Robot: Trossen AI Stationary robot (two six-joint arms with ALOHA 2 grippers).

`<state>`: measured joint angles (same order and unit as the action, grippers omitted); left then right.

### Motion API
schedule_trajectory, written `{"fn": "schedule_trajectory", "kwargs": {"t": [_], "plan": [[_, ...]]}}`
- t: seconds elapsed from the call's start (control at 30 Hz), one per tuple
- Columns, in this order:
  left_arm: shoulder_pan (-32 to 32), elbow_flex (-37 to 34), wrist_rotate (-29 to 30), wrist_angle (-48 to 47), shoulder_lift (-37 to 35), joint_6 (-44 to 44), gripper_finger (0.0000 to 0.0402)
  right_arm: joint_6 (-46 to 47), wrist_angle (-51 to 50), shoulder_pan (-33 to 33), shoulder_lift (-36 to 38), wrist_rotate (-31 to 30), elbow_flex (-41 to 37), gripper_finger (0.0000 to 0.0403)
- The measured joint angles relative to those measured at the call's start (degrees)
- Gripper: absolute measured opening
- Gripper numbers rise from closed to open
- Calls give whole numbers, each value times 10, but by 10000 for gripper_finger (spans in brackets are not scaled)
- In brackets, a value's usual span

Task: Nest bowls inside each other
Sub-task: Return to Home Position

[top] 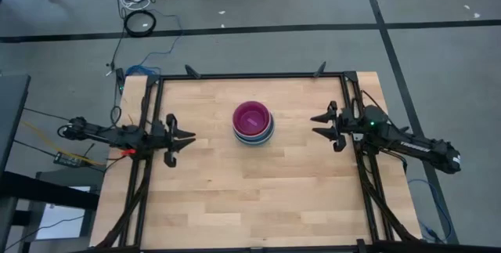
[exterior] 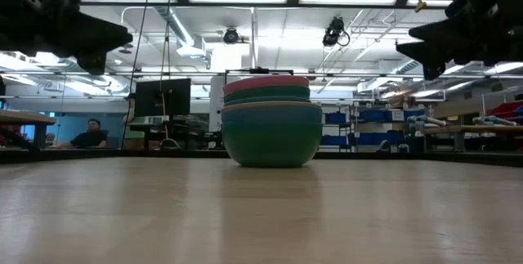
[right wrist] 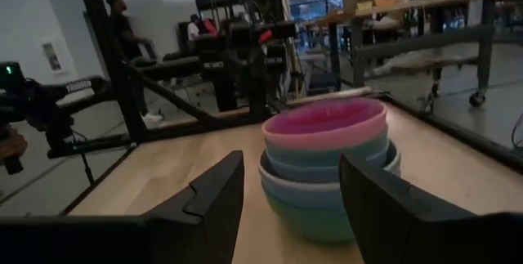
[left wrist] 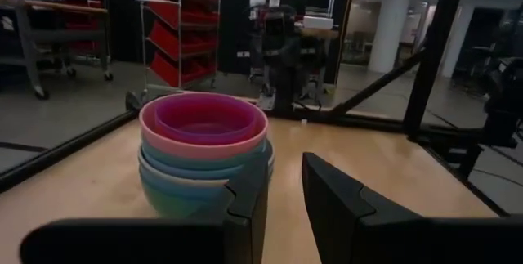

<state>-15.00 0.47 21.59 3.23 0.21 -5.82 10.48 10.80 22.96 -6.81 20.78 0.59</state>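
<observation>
Several bowls [top: 253,123] stand nested in one stack, bottom on the wooden table a little beyond its middle. A magenta bowl [left wrist: 203,119] sits innermost in a pink one, with teal, light blue and pale rims below and a teal-green bowl [exterior: 271,140] as the base. My left gripper [top: 188,138] hovers open near the table's left edge, pointing level at the stack. My right gripper [top: 315,125] hovers open near the right edge, also level and facing the stack. Nothing lies between either pair of fingers [left wrist: 249,203] [right wrist: 214,190].
Black frame rails [top: 250,75] run along the table's far edge and down both sides [top: 145,167] [top: 368,182]. Bare wood lies between each gripper and the stack and across the near half. People show in the room behind [exterior: 91,136] [right wrist: 122,27].
</observation>
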Motion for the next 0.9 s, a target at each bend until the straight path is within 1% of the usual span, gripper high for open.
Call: {"fn": "schedule_trajectory", "kwargs": {"t": [0.2, 0.33, 0.77, 0.9], "plan": [[0, 0, 8, 1, 11, 24, 85, -24, -35, -8, -3, -2, -1, 190], [0, 0, 12, 0, 13, 25, 85, -28, -46, -13, -5, -3, -1, 190], [0, 0, 13, 7, 14, 25, 85, 79, -42, -15, -7, -2, -1, 190], [0, 0, 13, 9, 14, 25, 85, 76, -39, -15, -7, -2, -1, 190]]}}
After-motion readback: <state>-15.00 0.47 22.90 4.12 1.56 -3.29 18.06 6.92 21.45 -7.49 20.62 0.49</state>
